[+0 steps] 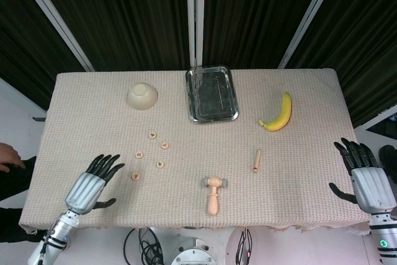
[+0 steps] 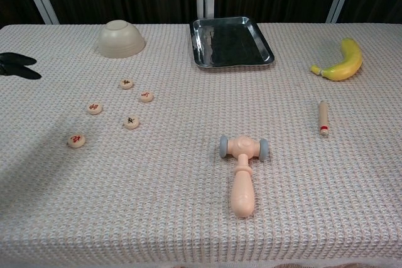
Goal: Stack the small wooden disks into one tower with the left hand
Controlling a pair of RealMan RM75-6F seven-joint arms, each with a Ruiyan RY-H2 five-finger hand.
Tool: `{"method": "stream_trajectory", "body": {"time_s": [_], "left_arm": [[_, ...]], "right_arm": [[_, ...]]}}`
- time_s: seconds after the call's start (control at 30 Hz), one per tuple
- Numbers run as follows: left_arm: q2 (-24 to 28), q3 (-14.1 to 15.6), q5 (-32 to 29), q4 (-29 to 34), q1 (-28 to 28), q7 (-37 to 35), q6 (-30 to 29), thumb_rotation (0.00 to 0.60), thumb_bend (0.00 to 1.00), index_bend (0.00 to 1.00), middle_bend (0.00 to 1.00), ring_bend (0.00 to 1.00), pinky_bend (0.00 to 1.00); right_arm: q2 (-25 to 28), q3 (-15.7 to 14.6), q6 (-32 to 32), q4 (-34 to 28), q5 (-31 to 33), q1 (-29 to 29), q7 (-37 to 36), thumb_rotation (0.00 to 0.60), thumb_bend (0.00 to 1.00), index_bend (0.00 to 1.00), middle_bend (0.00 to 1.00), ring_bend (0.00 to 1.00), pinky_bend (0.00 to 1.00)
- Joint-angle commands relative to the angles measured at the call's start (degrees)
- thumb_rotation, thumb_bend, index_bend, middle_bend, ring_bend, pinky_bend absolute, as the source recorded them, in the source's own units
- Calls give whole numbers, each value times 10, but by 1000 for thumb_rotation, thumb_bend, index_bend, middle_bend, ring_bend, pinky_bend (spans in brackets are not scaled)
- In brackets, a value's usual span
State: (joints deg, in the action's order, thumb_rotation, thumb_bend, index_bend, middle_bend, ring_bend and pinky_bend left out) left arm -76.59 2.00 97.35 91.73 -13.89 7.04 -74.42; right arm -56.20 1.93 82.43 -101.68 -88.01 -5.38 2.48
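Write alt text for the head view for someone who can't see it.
The open left hand hovers over the cloth-covered table beside five scattered wooden disks, none stacked. Beyond lie an overturned bowl, steel tray, banana and toy hammer.

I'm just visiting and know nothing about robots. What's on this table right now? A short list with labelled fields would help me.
Disks: five small wooden disks, lying flat and apart, none stacked
Left hand: left hand open over the table's left side, near the disks, holding nothing
Right hand: right hand open at the table's right edge, holding nothing
Bowl: upside-down bowl at the back left
Tray: metal tray at the back centre
Banana: banana at the right
Other: toy hammer, small wooden stick
Surface: cloth-covered table
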Motion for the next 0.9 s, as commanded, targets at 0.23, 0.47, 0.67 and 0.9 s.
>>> {"method": "stream_trajectory", "body": {"time_s": [0.23, 0.47, 0.67, 0.9], "left_arm": [[-53, 2, -24, -58, -17, -25, 28, 600, 209, 251, 7, 0, 0], [-93, -4, -31, -103, -30, -46, 34, 600, 229, 263, 7, 0, 0], [-114, -8, -44, -127, -44, -50, 53, 600, 367, 273, 7, 0, 0], [-132, -12, -62, -148, -55, -46, 69, 600, 368, 282, 7, 0, 0]], "right_arm": [[1, 0, 2, 0, -1, 1, -4, 600, 150, 0, 0, 0, 0], [-1, 0, -5, 1, 4, -1, 2, 600, 150, 0, 0, 0, 0], [-1, -1, -13, 3, 6, -4, 2, 600, 150, 0, 0, 0, 0], [1, 0, -12, 3, 9, -4, -2, 600, 150, 0, 0, 0, 0]]}}
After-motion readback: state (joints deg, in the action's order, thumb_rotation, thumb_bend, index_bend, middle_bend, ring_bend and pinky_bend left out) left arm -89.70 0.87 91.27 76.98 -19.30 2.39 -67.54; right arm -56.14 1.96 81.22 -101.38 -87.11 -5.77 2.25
